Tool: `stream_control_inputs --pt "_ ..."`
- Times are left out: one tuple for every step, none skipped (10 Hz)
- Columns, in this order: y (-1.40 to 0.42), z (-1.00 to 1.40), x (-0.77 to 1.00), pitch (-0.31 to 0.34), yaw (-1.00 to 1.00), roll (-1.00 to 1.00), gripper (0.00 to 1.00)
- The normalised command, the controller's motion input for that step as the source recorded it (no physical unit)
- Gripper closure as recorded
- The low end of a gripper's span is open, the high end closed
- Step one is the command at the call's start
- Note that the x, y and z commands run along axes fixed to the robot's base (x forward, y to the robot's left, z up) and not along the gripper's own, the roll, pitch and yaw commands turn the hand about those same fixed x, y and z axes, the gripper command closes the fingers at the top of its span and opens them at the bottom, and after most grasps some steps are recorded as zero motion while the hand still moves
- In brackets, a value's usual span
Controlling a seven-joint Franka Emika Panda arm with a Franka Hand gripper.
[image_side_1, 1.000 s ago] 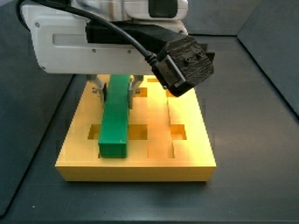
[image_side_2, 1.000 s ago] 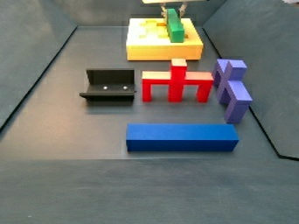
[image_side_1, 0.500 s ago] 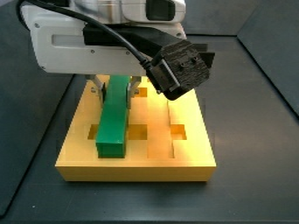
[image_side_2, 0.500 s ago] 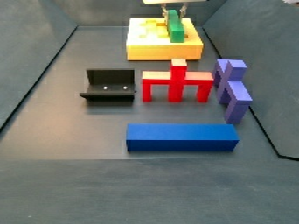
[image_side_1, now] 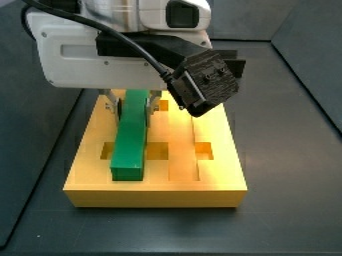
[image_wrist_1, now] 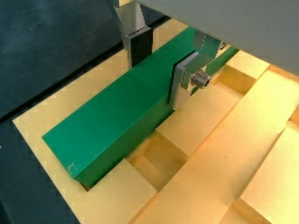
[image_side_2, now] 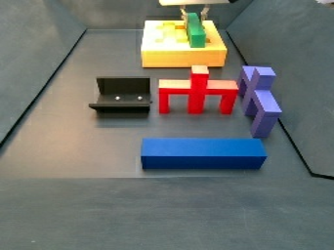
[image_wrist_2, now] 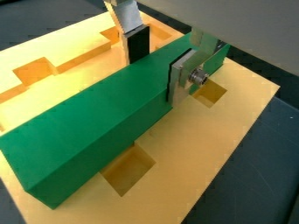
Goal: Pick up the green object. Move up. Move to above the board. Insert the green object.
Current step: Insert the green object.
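The green object (image_side_1: 130, 140) is a long bright-green bar lying lengthwise along the yellow-orange board (image_side_1: 214, 186), over its left groove. In both wrist views it runs between the fingers, green object (image_wrist_1: 111, 118) and green object (image_wrist_2: 87, 131). My gripper (image_wrist_1: 160, 61) is shut on its middle, with a dark pad on one side and a silver plate on the other. From the other wrist camera the gripper (image_wrist_2: 160, 61) grips the same way. In a side view the white arm housing hides most of the gripper (image_side_1: 138, 98). Far off sit the board (image_side_2: 170, 54) and green object (image_side_2: 194, 29).
A black fixture (image_side_2: 120, 96), a red pronged piece (image_side_2: 198, 93), a blue-purple block (image_side_2: 259, 98) and a long blue block (image_side_2: 202, 152) lie on the dark floor in front of the board. Square holes (image_wrist_2: 128, 166) open in the board beside the bar.
The arm has sunk slightly, with the wrist camera lower in the side view. The green bar stays in the grip and has barely shifted on the board.
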Motion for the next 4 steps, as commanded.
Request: stream_control_inputs --pt "-0.14 -0.44 0.07 -0.079 0.24 0.00 1.00" --pt "-0.08 -0.41 0.06 -0.036 0.09 -0.10 1.00" --pt "0.00 -0.45 0.00 -0.043 0.10 -0.09 1.00" --pt "0.00 0.00 0.00 0.000 0.00 0.00 1.00"
